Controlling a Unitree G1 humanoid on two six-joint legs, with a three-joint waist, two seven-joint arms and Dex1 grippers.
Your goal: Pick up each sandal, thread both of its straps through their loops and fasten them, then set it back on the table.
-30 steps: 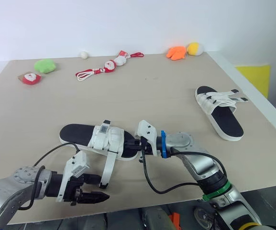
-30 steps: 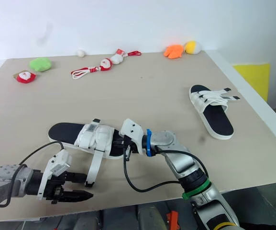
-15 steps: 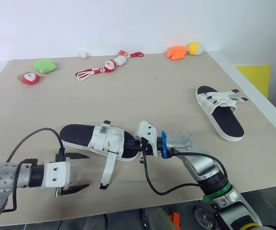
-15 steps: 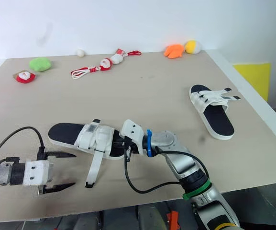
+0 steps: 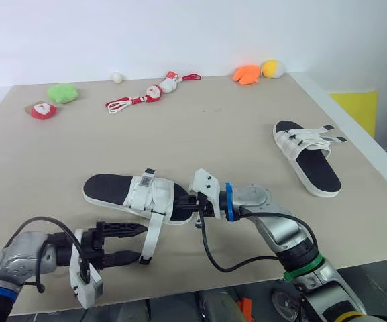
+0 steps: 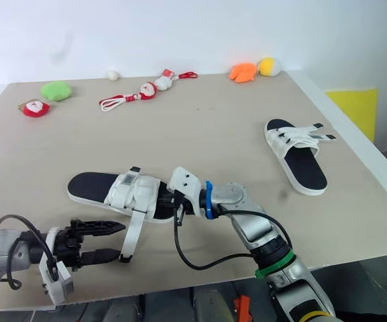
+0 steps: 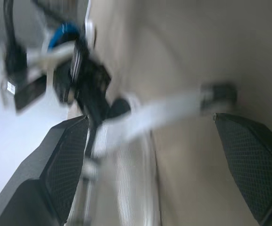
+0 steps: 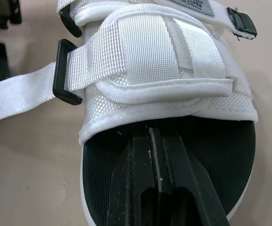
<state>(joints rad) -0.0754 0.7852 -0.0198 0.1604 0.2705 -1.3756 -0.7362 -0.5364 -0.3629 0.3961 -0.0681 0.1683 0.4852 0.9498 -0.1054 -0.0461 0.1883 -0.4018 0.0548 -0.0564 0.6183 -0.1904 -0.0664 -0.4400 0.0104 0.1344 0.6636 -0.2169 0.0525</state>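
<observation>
Table (image 5: 233, 134) with two white sandals, both flat on it; two grippers at the near one.

Near sandal (image 5: 113, 190): close to the front edge, black footbed up, one strap (image 5: 154, 231) hanging loose out of its black loop (image 8: 65, 70) toward the front edge. Far sandal (image 5: 314, 168): near the right edge, well apart. Right gripper (image 5: 192, 204): fingers (image 8: 140, 188) closed together, lying on the near sandal's footbed. Left gripper (image 5: 141, 242): spread wide, holding nothing, strap's free end just ahead of its fingertips. Back edge: green plush (image 5: 63, 92), orange toy (image 5: 247, 73), white ball (image 5: 117, 76).
</observation>
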